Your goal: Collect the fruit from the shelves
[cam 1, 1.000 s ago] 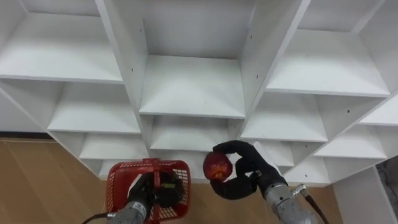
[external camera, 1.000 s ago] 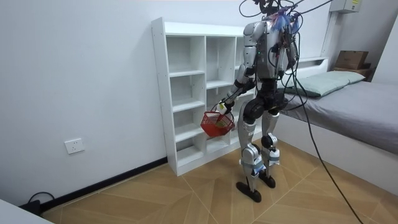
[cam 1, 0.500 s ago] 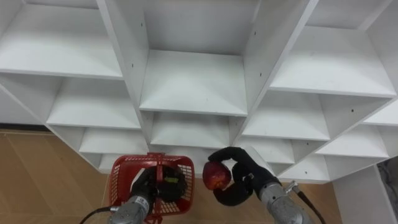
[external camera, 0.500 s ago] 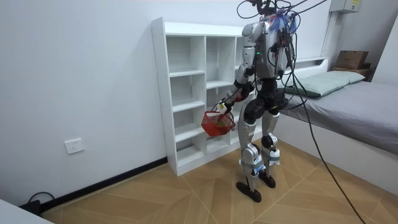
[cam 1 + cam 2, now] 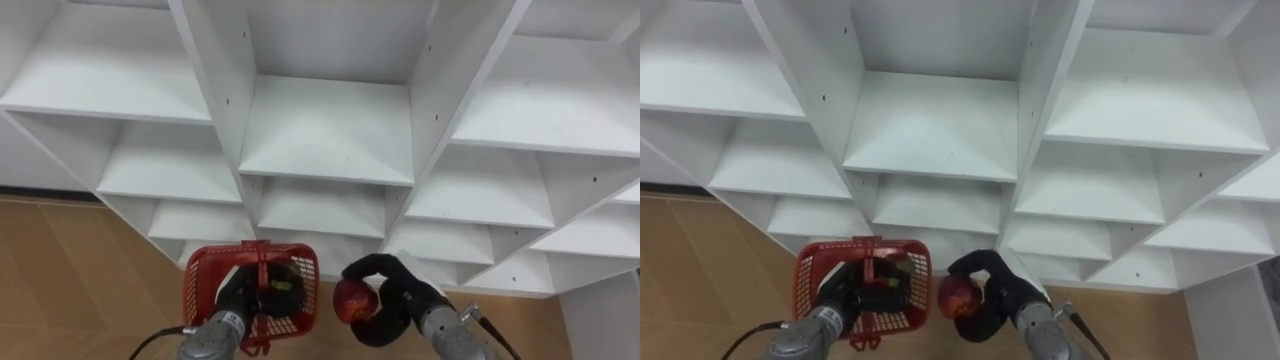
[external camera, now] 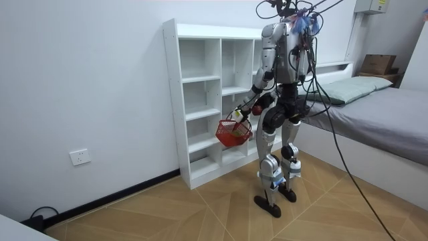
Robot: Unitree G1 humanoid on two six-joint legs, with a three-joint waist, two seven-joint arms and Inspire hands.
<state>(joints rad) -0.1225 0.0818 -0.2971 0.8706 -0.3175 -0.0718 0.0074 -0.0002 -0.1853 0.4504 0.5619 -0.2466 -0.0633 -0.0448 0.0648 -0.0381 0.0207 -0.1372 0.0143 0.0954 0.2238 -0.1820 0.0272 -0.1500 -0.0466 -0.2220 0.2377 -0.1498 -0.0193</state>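
My right hand [image 5: 392,300] is shut on a red apple [image 5: 353,299] and holds it just right of a red plastic basket [image 5: 207,290], close to its rim. My left hand [image 5: 240,296] is shut on the basket's handle and carries it in front of the white closet [image 5: 330,130]. Something yellow-green lies inside the basket. In the room view I stand facing the closet [image 6: 207,100], with the basket [image 6: 233,133] at hip height and the apple [image 6: 255,109] just above it. The shelves in view are bare.
Wooden floor [image 5: 70,270] lies below the closet on the left. In the room view a bed [image 6: 374,114] stands close behind me on the room view's right, and a wall socket [image 6: 79,157] sits low on the wall.
My right hand has carried the apple down and towards the basket's rim. The eye view has shifted, so the closet sits further right and a little higher in the picture.
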